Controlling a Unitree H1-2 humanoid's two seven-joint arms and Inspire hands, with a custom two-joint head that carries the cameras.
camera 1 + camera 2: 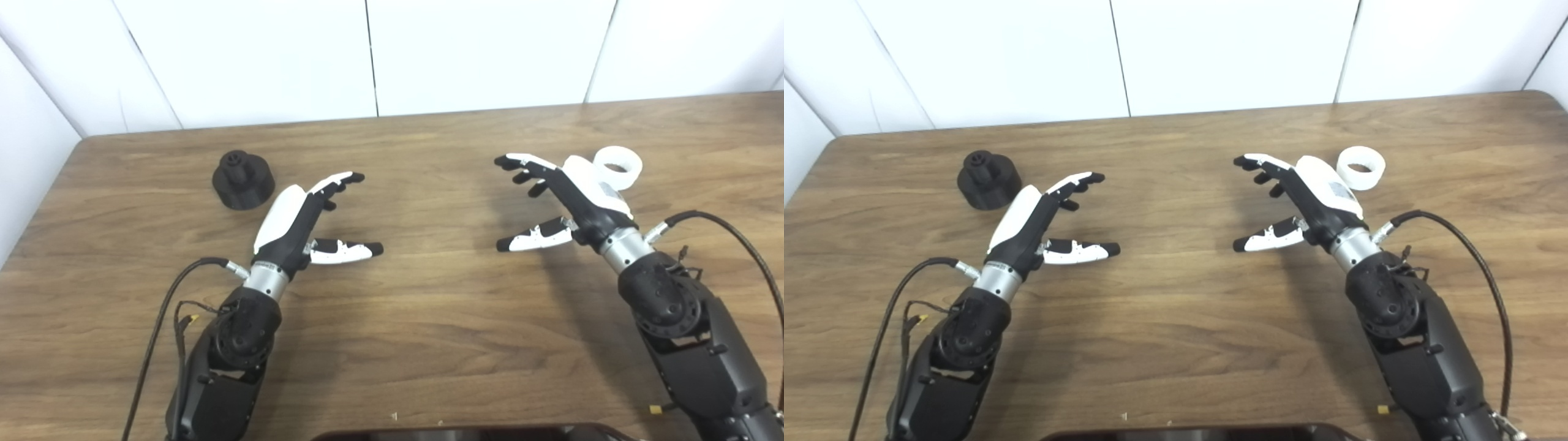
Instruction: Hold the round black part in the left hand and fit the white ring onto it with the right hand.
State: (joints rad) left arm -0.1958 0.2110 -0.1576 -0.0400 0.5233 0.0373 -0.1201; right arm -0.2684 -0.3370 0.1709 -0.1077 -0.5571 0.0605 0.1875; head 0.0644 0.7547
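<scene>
On the brown desk, the black part and ring lie apart, each near its own hand: left hand and right hand hold nothing, fingers spread.

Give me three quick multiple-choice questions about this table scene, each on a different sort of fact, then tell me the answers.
1. Where does the round black part sit?
A. on the table beyond the left hand
B. inside the right hand
C. on top of the ring

2. What colour is the ring?
A. black
B. white
C. red

3. What state are the two hands in?
A. both closed on parts
B. one holding the ring
C. both open and holding nothing

Answers:
1 A, since it rests on the wooden table past the left hand.
2 B, it is plainly white.
3 C, as the right hand and the left both have spread fingers with nothing between them.
</scene>
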